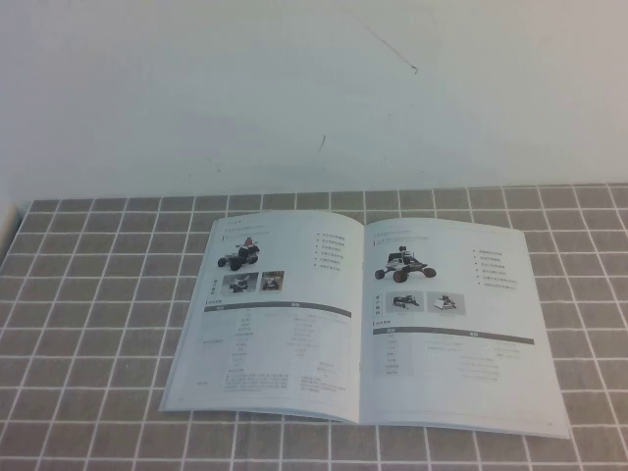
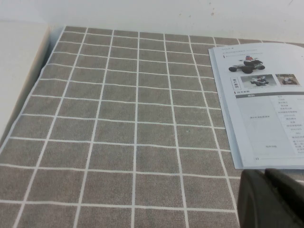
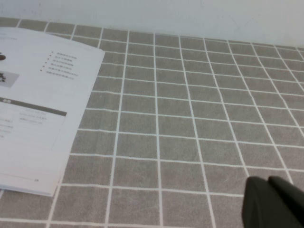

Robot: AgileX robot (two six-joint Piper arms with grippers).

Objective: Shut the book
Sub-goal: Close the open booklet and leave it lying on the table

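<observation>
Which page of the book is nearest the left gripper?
The left page: left gripper sits near its outer edge, right gripper near the right page.

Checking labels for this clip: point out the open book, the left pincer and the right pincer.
open book (image 1: 285, 329), high view, left page.
left pincer (image 2: 271, 192), left wrist view, its dark tip, near the book's left page.
right pincer (image 3: 271, 197), right wrist view, its dark tip, near the book's right page.

On my feed the table (image 1: 88, 324) is covered by a grey cloth (image 2: 118, 133) crossed with thin white lines in a square grid. It runs back to a plain white wall (image 1: 294, 88). I can see a few faint dark scuffs (image 1: 322, 141) on the wall. Beside the cloth's left edge lies a pale surface (image 2: 19, 61). The light is soft and even.
</observation>
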